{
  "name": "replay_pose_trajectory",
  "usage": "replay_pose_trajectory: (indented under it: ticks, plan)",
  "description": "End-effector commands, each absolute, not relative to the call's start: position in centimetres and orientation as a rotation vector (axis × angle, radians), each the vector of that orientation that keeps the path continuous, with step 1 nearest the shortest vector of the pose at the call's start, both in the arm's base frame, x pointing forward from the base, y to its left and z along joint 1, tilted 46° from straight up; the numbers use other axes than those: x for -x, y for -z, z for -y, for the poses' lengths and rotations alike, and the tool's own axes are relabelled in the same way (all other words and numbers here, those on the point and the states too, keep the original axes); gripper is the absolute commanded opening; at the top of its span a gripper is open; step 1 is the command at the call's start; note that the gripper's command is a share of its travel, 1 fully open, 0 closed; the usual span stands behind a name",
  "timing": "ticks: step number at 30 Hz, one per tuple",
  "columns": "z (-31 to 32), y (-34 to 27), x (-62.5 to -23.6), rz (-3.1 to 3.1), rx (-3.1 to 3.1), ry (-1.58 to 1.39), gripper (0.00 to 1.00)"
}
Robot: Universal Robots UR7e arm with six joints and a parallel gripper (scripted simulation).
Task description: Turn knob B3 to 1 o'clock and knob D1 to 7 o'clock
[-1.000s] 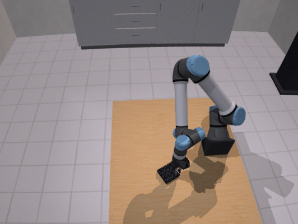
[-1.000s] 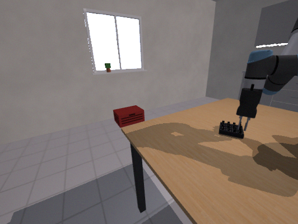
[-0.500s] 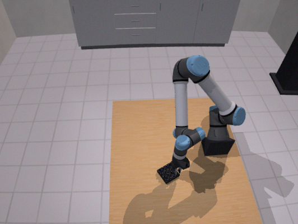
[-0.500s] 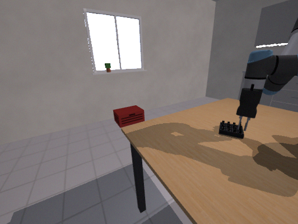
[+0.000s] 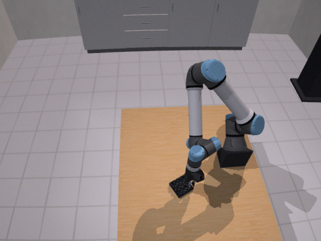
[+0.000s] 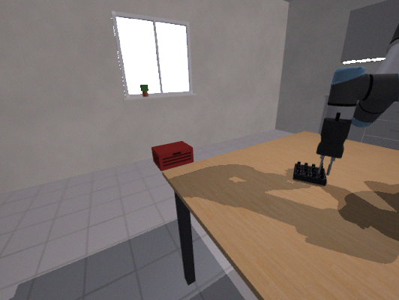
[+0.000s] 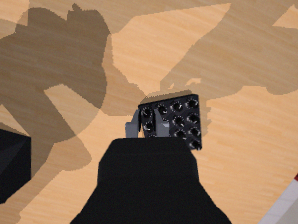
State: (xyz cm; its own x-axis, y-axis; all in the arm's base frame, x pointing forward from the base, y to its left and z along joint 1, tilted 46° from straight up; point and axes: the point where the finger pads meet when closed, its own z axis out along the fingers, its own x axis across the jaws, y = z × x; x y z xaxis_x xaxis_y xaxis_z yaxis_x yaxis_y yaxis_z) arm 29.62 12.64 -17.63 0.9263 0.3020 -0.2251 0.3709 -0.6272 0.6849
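Black square knob box (image 5: 180, 185) (image 6: 310, 176) (image 7: 171, 121), lower centre of the top frame; grey two-finger claw (image 5: 193, 182) (image 6: 325, 173) (image 7: 146, 115) partly spread over its edge, grip unclear; neighbouring knobs could be turned by a sideways finger brush.

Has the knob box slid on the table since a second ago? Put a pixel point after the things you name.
No, the knob box (image 5: 178, 191) (image 6: 310, 180) (image 7: 199, 122) sits at the same spot relative to the table's left edge (image 5: 120, 169) in the top view.
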Motion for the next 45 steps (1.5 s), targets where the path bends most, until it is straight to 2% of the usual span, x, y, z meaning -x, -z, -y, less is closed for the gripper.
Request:
replay_pose_trajectory:
  ticks: [1,45]
  plan:
    - [-12.65,17.64,-29.65,-0.475,-2.291,0.111,0.46]
    - [-11.67,18.58,-29.73,-0.475,-2.291,0.111,0.46]
